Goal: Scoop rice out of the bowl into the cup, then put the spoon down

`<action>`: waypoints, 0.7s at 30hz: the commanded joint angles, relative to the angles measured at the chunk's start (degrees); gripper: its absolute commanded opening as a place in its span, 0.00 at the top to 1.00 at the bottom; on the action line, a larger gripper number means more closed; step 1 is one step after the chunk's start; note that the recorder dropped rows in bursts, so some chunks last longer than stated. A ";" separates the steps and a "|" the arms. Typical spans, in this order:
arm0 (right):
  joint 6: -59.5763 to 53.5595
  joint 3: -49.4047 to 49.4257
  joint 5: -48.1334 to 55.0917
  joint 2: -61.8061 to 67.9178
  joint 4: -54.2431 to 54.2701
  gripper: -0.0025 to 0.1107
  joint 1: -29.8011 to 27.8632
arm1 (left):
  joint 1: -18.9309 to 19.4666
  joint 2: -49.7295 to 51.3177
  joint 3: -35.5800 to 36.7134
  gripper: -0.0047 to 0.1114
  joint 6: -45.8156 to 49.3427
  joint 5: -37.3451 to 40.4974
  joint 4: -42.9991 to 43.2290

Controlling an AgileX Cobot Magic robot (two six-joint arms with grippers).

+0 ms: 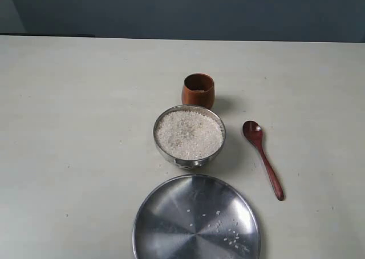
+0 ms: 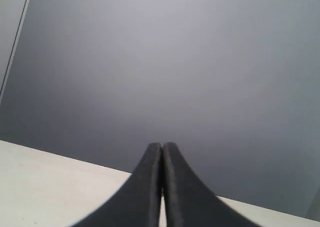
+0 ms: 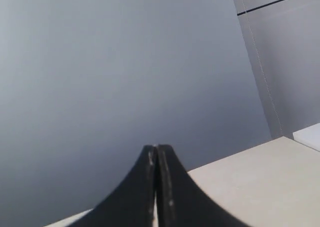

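Starting at the near edge of the table [image 1: 68, 156], a flat round steel plate [image 1: 171, 225] lies at 6 o'clock from the scene's centre, cut off by the lower frame edge. A few loose grains [image 1: 232, 239] are scattered on its right half. Just beyond the plate, at the centre of the dial, stands the bowl [image 1: 188, 163], of shiny steel, filled to the rim with a heaped white mass of rice [image 1: 189, 134]. The spoon [image 1: 264, 160] lies free and flat on the table, near the bowl but apart from it, at 3 to 4 o'clock. Its oval end points toward 11 o'clock and its slim handle runs toward 5 o'clock. At 12 o'clock from the bowl, just behind its far rim, the reddish-brown cup [image 1: 198, 93] stands upright, its dark mouth facing up. Whether cup and bowl touch cannot be told. Farthest back, a grey wall [image 1: 182, 11] closes the scene. In the left wrist view, the left pincer [image 2: 162, 149] shows two dark fingers pressed together, holding nothing, above a pale table edge. In the right wrist view, the right pincer [image 3: 156, 149] is likewise fully closed, finger against finger, with nothing between.
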 commanded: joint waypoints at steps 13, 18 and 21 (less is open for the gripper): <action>2.11 0.12 1.49 -0.23 10.67 0.98 0.14 | -0.10 -0.29 0.30 0.95 -10.93 0.15 -0.76; 2.11 -2.69 8.72 -0.23 10.67 0.98 0.14 | -0.18 -0.29 -5.00 0.95 -14.29 7.11 1.14; 2.11 -8.04 9.38 -0.23 11.78 0.98 0.14 | -0.18 -0.29 -10.95 0.95 -14.29 10.45 4.14</action>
